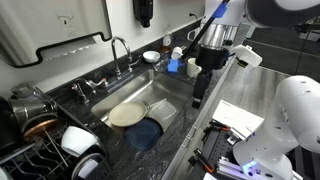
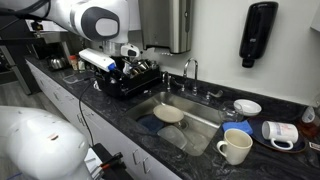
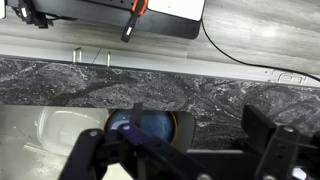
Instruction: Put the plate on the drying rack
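The cream-beige plate point(image 1: 126, 115) lies flat in the steel sink basin and shows in both exterior views point(image 2: 170, 114). A dark blue round dish point(image 1: 148, 134) lies next to it. The black wire drying rack point(image 1: 35, 158) stands on the counter beside the sink and holds white bowls; it also shows in an exterior view point(image 2: 135, 80). My gripper point(image 1: 198, 97) hangs over the front counter edge by the sink, apart from the plate. In the wrist view the gripper point(image 3: 176, 150) is open and empty, with the blue dish point(image 3: 146, 126) below it.
A faucet point(image 1: 120, 50) stands behind the sink. White mugs point(image 2: 235, 147) and a small bowl point(image 2: 247, 106) sit on the dark stone counter beyond the sink. A pot point(image 1: 30, 105) stands near the rack. Papers point(image 1: 238, 118) lie at the counter front.
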Available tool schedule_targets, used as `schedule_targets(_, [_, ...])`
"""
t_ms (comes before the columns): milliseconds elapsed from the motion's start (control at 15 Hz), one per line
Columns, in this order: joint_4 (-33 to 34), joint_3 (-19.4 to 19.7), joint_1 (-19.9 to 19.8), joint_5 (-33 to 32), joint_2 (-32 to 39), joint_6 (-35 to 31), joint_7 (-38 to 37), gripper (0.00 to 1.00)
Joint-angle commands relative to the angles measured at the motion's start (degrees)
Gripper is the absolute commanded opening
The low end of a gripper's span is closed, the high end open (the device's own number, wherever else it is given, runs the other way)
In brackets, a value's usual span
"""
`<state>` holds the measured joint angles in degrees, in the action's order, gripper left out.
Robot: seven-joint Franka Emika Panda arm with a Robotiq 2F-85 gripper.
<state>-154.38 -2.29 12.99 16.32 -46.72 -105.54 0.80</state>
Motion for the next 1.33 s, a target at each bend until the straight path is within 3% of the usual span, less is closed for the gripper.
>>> schedule_targets(0, [0.14, -0.95, -1.19, 0.67, 0.00, 0.35, 0.69, 1.00])
schedule_targets(400, [0.14, -0.95, -1.19, 0.67, 0.00, 0.35, 0.69, 1.00])
schedule_targets(667, [2.78, -1.84, -1.72, -5.42, 8.64, -0.71, 4.57, 1.00])
schedule_targets(1000, [5.47, -4.28, -1.73, -19.28, 19.02, -11.24, 8.37, 1.00])
schedule_targets(1267, [8.52, -4.02, -0.29, -25.45, 26.10, -19.16, 14.97, 1.00])
